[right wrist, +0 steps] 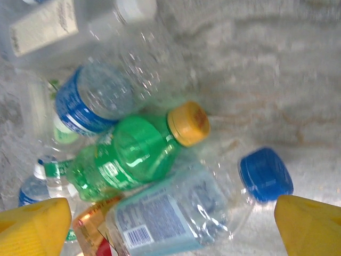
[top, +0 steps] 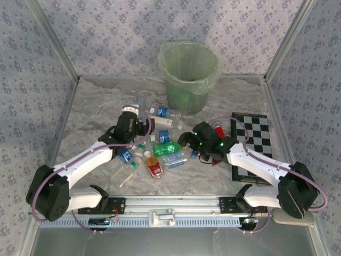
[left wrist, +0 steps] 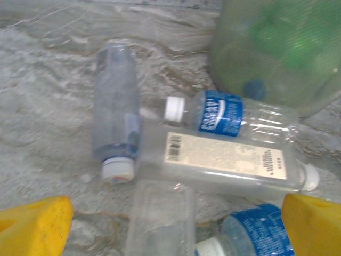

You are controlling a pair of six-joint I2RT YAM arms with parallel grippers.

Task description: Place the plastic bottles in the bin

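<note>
The arms cover part of the plastic bottles [top: 166,149], a tumbled heap of clear, blue-labelled and green, lying this side of the bin [top: 187,88]. Left gripper [left wrist: 170,221] and right gripper [right wrist: 170,221] gape, empty.

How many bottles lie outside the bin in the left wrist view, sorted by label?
Blue-label bottles: 2
Pale-label bottle: 1
Clear bottles with no label showing: 2
Total: 5
</note>
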